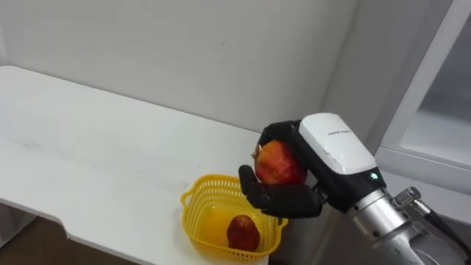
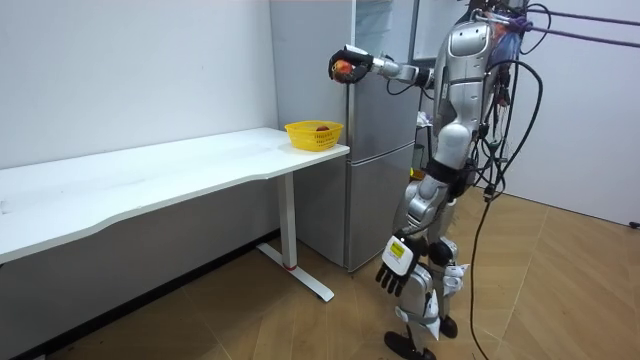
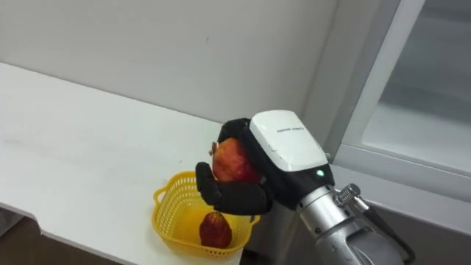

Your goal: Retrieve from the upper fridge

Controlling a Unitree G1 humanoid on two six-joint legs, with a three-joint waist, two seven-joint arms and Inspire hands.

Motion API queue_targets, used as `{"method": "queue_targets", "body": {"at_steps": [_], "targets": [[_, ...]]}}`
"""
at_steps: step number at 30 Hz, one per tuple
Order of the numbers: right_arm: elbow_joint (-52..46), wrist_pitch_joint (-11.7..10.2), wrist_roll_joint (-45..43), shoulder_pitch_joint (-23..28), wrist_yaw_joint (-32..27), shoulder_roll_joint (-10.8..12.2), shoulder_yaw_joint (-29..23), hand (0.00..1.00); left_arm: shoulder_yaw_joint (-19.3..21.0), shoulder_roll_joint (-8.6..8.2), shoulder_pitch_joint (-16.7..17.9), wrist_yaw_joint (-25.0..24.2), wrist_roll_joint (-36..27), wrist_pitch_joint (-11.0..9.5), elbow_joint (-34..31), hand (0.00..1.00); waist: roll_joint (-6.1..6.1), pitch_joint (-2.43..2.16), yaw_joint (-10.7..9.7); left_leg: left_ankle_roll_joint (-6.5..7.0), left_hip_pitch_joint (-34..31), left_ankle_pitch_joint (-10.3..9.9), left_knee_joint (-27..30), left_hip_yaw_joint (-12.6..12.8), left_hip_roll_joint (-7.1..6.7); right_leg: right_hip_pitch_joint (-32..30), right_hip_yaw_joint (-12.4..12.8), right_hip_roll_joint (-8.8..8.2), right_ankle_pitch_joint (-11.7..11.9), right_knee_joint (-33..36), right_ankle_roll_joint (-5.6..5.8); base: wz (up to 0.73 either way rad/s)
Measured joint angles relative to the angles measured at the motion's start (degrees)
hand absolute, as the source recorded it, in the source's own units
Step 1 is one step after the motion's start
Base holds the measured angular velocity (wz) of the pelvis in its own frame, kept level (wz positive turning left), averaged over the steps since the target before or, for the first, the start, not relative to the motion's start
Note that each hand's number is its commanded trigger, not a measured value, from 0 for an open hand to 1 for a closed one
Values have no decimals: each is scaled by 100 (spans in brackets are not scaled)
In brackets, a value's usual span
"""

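Note:
A red round fruit (image 1: 278, 163) sits in my right hand (image 1: 333, 151), whose dark fingers are curled round it. The hand holds it in the air well above the far right rim of a yellow basket (image 1: 197, 194). A second red fruit (image 1: 243, 231) lies inside the basket. The basket stands at the right end of a white table (image 1: 88, 140). In the room view I stand in front of the fridge (image 2: 385, 130) with the right arm stretched out towards the table. My left hand (image 2: 394, 264) hangs low beside my leg with relaxed fingers, holding nothing.
The fridge's pale upper compartment (image 1: 438, 110) stands open to the right of the hand. A white wall (image 1: 184, 51) runs behind the table. The long table top stretches far to the left of the basket.

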Motion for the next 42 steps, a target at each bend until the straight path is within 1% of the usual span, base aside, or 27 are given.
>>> {"method": "queue_targets", "body": {"at_steps": [2, 5, 7, 9, 10, 13, 15, 16, 17, 19, 21, 22, 23, 25, 27, 31, 34, 37, 38, 39, 40, 41, 42], "targets": [[136, 62, -124, 0, 7, 88, 4, 100, 32, 12, 27, -80, -7, 32, -26, 0, -4, -3, 62, 0, -35, 0, 40, -38, -3, -1, -29, 3, 0, 6, 0, 10], [355, 122, -158, -20, -30, 94, 105, 100, 23, 13, 34, -143, -12, 46, -78, 0, -5, -5, 148, -1, -34, 1, 53, -71, -13, 19, -70, -4, -3, 7, 3, 6], [558, 118, -171, -75, -63, 95, 229, 100, 2, 19, 33, -142, -10, 47, -88, 0, -16, -12, 146, 2, -44, 3, 72, -123, -34, 34, -142, -20, -16, 13, 21, 12], [809, 119, -169, -192, -76, 100, 362, 100, -64, 17, 51, -141, 11, 53, -150, 0, -27, -20, 150, 10, -65, 21, 76, -141, -50, 32, -160, -35, -18, 10, 23, 9], [963, 122, -179, -254, -77, 105, 406, 100, -93, 14, 50, -143, 37, 61, -207, 0, -44, -31, 154, 17, -86, 30, 87, -144, -63, 25, -172, -45, -18, 9, 23, 8], [1302, 142, -221, -455, -90, 141, 486, 100, -89, 25, 51, -134, 87, 88, -311, 0, -60, -39, 207, 25, -103, 39, 92, -203, -89, 28, -192, -58, -20, 10, 27, 7], [1481, 204, -235, -585, -125, 141, 551, 100, -91, 54, 44, -135, 109, 123, -396, 0, -90, -48, 208, 25, -147, 40, 124, -280, -103, 26, -283, -63, -21, 9, 28, 20], [1567, 236, -237, -622, -145, 140, 564, 100, -96, 72, 35, -130, 108, 127, -454, 0, -116, -49, 222, 24, -188, 39, 167, -331, -107, 28, -342, -62, -22, 11, 30, 25], [1603, 246, -237, -624, -163, 141, 572, 100, -99, 76, 16, -123, 108, 127, -468, 0, -133, -40, 271, 23, -202, 40, 177, -369, -112, 35, -388, -60, -22, 10, 31, 23], [1649, 242, -238, -623, -182, 140, 619, 100, -122, 74, 26, -99, 109, 130, -471, 0, -134, -38, 281, 21, -222, 41, 197, -452, -138, 62, -484, -69, -26, 8, 37, 26], [1798, 214, -234, -628, -235, 141, 639, 100, -164, 75, 44, -27, 108, 141, -470, 0, -146, -31, 294, 23, -222, 52, 199, -566, -175, 105, -578, -88, -41, 1, 62, 33], [1931, 229, -234, -630, -272, 140, 638, 100, -181, 83, 46, -7, 109, 145, -470, 0, -161, -19, 302, 30, -225, 66, 198, -622, -199, 134, -643, -106, -54, 3, 83, 28], [2063, 242, -232, -642, -302, 141, 639, 100, -187, 87, 51, -7, 106, 145, -465, 0, -187, -18, 335, 31, -211, 68, 197, -634, -203, 135, -639, -109, -56, 6, 86, 19], [2224, 252, -239, -684, -302, 140, 639, 100, -189, 88, 72, -11, 106, 185, -440, 0, -200, -1, 434, 31, -195, 68, 197, -655, -204, 141, -655, -109, -56, 4, 86, 3], [2351, 264, -239, -716, -303, 140, 639, 100, -188, 89, 102, -11, 90, 236, -426, 0, -207, -1, 439, 37, -198, 73, 204, -733, -229, 166, -679, -120, -56, 5, 86, 13], [2432, 370, -234, -733, -303, 140, 639, 100, -180, 95, 152, -11, 88, 256, -391, 0, -225, -1, 465, 52, -198, 82, 192, -758, -267, 194, -665, -147, -75, 4, 113, 5], [2471, 374, -143, -733, -303, 140, 640, 100, -180, 124, 151, -20, 100, 265, -333, 0, -264, -2, 468, 64, -208, 89, 193, -770, -282, 194, -675, -159, -77, 4, 116, 0], [2490, 388, -133, -733, -302, 140, 640, 100, -182, 170, 151, -21, 100, 273, -302, 0, -299, -18, 470, 66, -218, 90, 199, -787, -288, 193, -678, -161, -77, 4, 116, 2], [2495, 399, -130, -733, -302, 140, 640, 93, -183, 182, 150, -21, 101, 286, -300, 0, -303, -22, 469, 66, -219, 91, 201, -792, -289, 196, -680, -160, -77, 4, 116, 0], [2500, 399, -128, -733, -302, 140, 640, 58, -185, 184, 152, -21, 101, 293, -300, 0, -304, -22, 470, 66, -218, 91, 203, -792, -289, 199, -679, -160, -77, 5, 116, 0], [2511, 398, -129, -733, -302, 140, 640, 5, -186, 184, 154, -22, 101, 300, -298, 0, -302, -20, 473, 65, -217, 91, 204, -793, -289, 203, -679, -159, -77, 5, 116, 0], [2519, 396, -121, -733, -302, 140, 646, 0, -186, 186, 157, -22, 101, 303, -294, 0, -302, -20, 503, 65, -213, 91, 206, -793, -288, 203, -675, -158, -77, 4, 116, 0], [2524, 393, -116, -733, -303, 140, 653, 0, -185, 189, 155, -21, 101, 304, -288, 0, -306, -17, 519, 65, -210, 91, 205, -792, -286, 203, -674, -157, -77, 4, 116, 0]]}}
